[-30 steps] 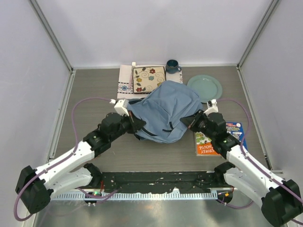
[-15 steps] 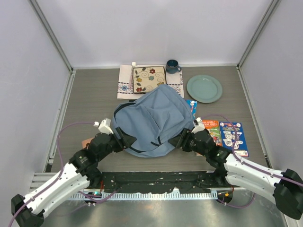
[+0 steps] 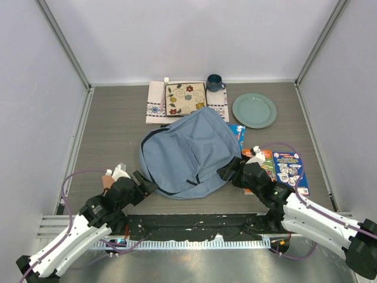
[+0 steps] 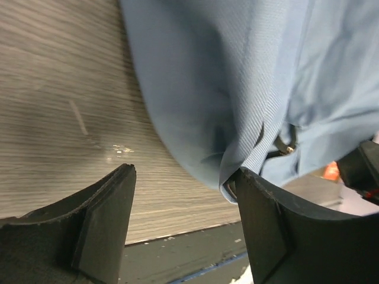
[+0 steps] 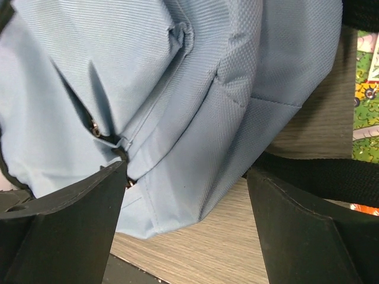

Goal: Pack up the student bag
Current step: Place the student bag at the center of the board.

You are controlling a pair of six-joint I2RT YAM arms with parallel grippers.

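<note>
The student bag (image 3: 187, 154), a light-blue fabric backpack with dark zipper lines and black straps, lies flat in the middle of the table. My left gripper (image 3: 145, 184) is at its near-left edge, open; in the left wrist view (image 4: 185, 173) a fold of the bag (image 4: 237, 89) touches the right finger (image 4: 266, 225). My right gripper (image 3: 227, 172) is at the bag's near-right edge, open. In the right wrist view (image 5: 186, 171) the bag's corner (image 5: 195, 118) lies loose between the spread fingers, with a black strap (image 5: 308, 174) beside it.
Colourful books (image 3: 281, 170) lie right of the bag, and a blue one (image 3: 238, 132) pokes out from under it. At the back are a teal plate (image 3: 254, 110), a square flowered plate (image 3: 185, 98) on a white patterned cloth (image 3: 155, 107), and a dark mug (image 3: 214, 82).
Both grippers dragged the bag toward the near edge, then opened and let go. The bag now lies flat, and only the left arm has drawn back a little.
</note>
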